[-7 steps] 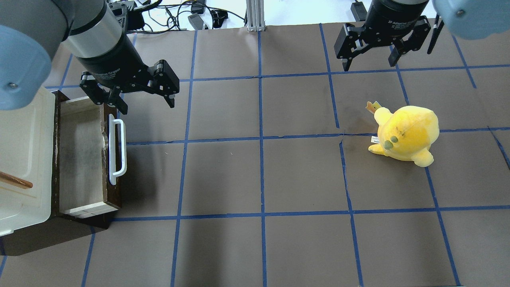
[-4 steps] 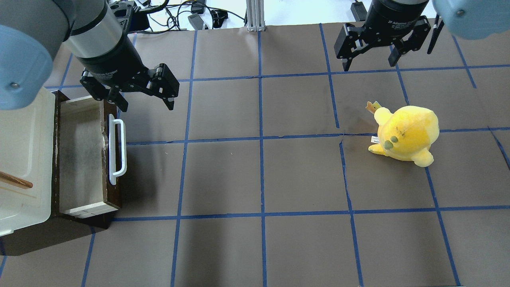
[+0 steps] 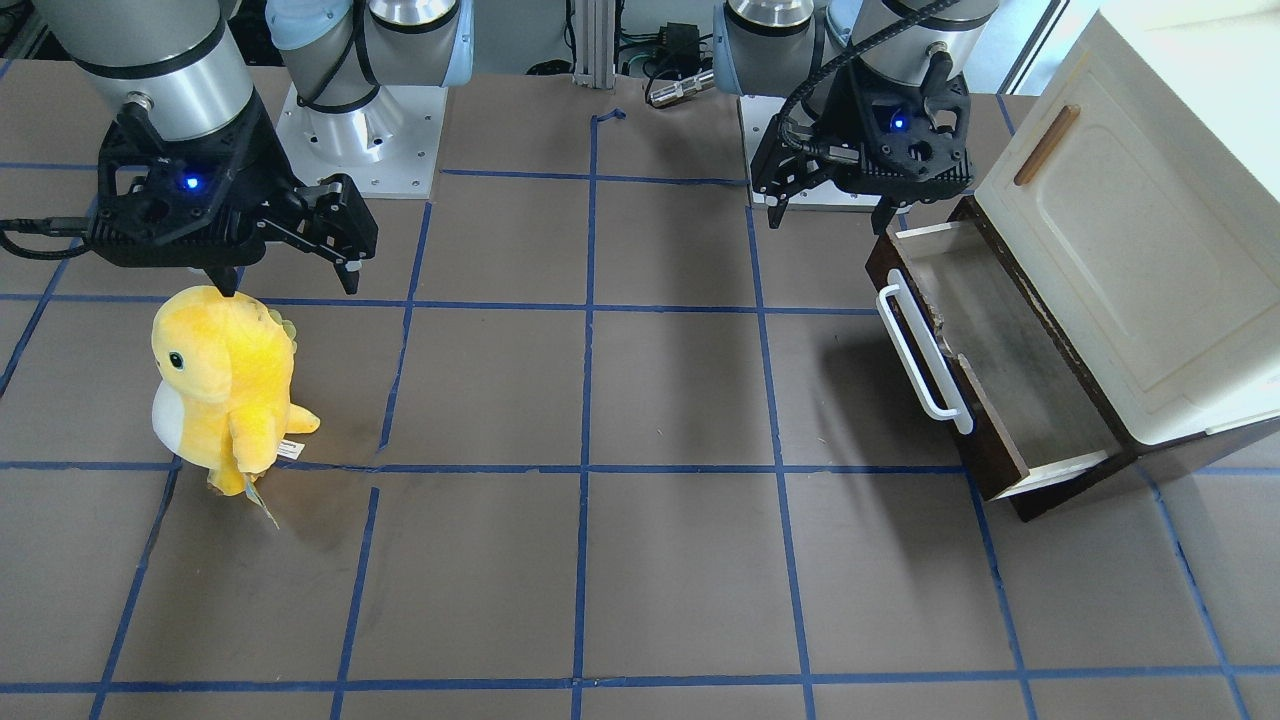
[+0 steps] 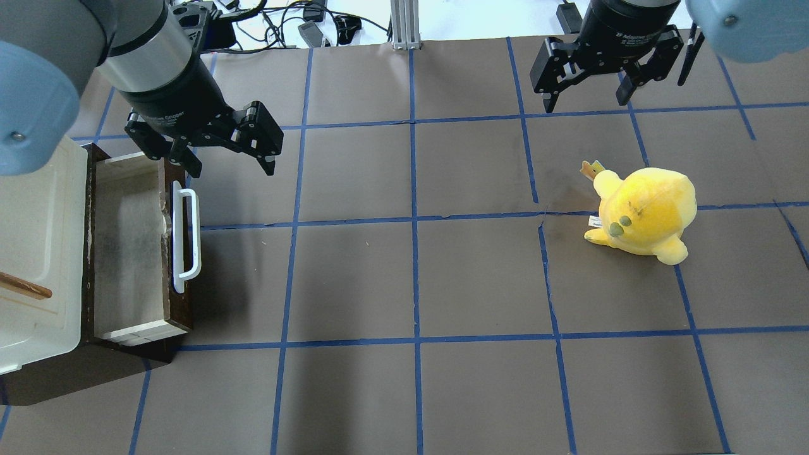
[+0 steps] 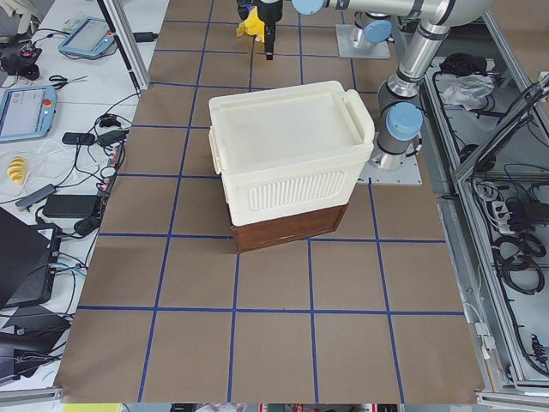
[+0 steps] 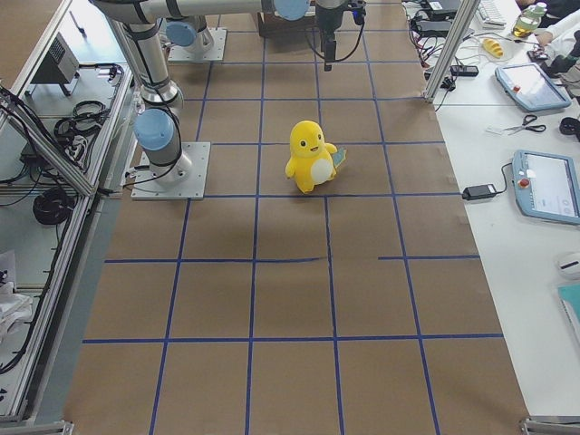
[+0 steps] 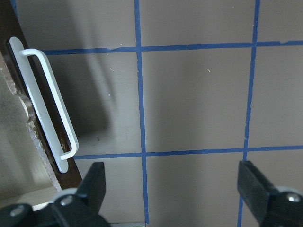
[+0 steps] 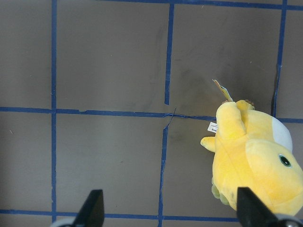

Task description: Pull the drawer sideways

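**A:** Drawer position?

**B:** The drawer (image 4: 129,253) is at the robot's left end of the table (image 4: 411,284). It is slid out sideways from under the cream cabinet (image 4: 38,253), with its pale inner walls showing. The white bar handle (image 3: 922,352) on the dark front faces the table's middle.

**A:** Left jaws?

**B:** The left gripper (image 4: 232,170) hangs by the end of the drawer front that is nearest the arm bases. Its jaws are spread wide and grip nothing. In the overhead view one finger (image 4: 193,165) sits over that corner of the front, and the other is out over the brown paper. The corner finger doesn't touch the wood.

**A:** Is the handle in the gap?

**B:** No. In the left wrist view the handle lies outside the jaws, just beside one finger. Between the fingers there is only paper and blue tape.

**A:** Right side?

**B:** The right gripper (image 4: 585,104) is also wide open with nothing held, and it is above the table. The yellow plush toy (image 4: 644,212) stands near it, apart from the fingers in the overhead view and well away from the drawer.

**A:** Side cams?

**B:** The exterior left view shows only the back of the cabinet, so the drawer is hidden there.
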Robot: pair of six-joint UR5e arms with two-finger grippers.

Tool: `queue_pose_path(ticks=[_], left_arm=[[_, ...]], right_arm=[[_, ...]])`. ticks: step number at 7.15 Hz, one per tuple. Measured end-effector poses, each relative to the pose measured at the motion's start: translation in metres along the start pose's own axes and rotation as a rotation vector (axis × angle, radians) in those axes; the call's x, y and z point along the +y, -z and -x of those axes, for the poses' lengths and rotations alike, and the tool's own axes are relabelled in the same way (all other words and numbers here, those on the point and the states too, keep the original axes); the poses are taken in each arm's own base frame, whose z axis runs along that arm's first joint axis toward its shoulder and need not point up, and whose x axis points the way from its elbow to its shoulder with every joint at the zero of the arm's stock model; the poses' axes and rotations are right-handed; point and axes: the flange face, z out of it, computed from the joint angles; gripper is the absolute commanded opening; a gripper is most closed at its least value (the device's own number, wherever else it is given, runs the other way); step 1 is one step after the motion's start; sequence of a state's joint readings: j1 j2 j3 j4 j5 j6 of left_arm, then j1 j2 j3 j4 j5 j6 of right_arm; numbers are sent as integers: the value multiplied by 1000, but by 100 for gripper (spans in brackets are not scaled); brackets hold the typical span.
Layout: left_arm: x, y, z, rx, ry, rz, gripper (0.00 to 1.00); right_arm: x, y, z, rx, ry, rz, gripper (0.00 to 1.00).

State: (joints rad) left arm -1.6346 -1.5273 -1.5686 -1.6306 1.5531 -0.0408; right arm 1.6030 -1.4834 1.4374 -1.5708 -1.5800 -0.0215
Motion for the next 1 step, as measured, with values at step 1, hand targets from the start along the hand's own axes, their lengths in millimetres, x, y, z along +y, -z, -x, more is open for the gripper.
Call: queue_pose_path(ticks=[1], left_arm=[[1,0,0,0,0,1,100]], right_arm=[[0,0,0,0,0,0,100]])
